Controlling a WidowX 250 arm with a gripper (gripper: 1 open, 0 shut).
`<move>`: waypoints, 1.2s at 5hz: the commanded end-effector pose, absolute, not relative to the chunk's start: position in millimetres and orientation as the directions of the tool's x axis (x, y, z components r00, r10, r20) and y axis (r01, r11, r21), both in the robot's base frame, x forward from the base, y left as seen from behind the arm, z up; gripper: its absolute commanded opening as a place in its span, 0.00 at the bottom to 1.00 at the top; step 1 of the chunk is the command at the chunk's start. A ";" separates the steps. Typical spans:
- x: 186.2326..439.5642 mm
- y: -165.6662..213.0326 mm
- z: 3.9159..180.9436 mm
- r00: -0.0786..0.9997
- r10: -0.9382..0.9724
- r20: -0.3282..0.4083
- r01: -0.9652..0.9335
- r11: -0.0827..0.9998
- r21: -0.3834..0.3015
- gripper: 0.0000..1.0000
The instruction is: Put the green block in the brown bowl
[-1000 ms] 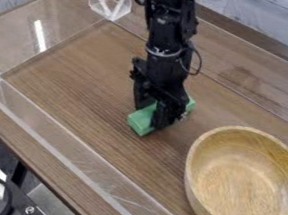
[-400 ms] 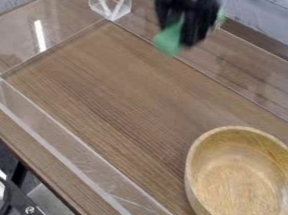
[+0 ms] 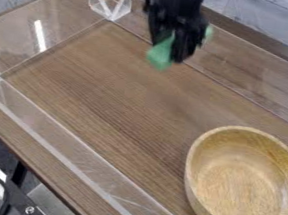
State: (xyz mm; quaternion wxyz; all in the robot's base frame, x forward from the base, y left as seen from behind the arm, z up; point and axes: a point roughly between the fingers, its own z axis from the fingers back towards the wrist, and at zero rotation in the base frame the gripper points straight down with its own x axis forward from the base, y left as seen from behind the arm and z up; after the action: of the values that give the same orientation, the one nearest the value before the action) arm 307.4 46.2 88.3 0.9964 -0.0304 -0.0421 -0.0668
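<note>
The green block [image 3: 160, 52] hangs in the air above the back middle of the table, tilted, held between the black fingers of my gripper [image 3: 172, 49], which is shut on it. The arm comes down from the top edge of the view and hides the block's middle. The brown bowl [image 3: 247, 133] stands on the table at the front right, wide and with nothing inside it. The block is well to the left of the bowl and farther back.
The wooden tabletop [image 3: 93, 102] is fenced by low clear acrylic walls [image 3: 45, 158] along the front and left. A clear acrylic bracket [image 3: 110, 2] stands at the back left corner. The bowl's right side runs off the frame.
A second ago the gripper stood on the table around the block. It has since lifted the block high and towards the back, then come slightly down again.
</note>
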 end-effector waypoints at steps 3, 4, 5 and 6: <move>348.5 61.5 71.3 0.986 -0.114 0.122 0.117 0.993 -0.023 0.00; 360.4 67.0 70.6 0.986 -0.103 0.132 0.108 0.994 -0.026 0.00; 366.1 70.3 71.0 0.986 -0.097 0.139 0.101 0.994 -0.028 0.00; 370.4 73.4 72.7 0.985 -0.090 0.148 0.096 0.995 -0.032 0.00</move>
State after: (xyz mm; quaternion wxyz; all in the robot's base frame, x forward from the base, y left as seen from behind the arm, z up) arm 357.6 66.5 51.7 0.9976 -0.0285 -0.0373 -0.0511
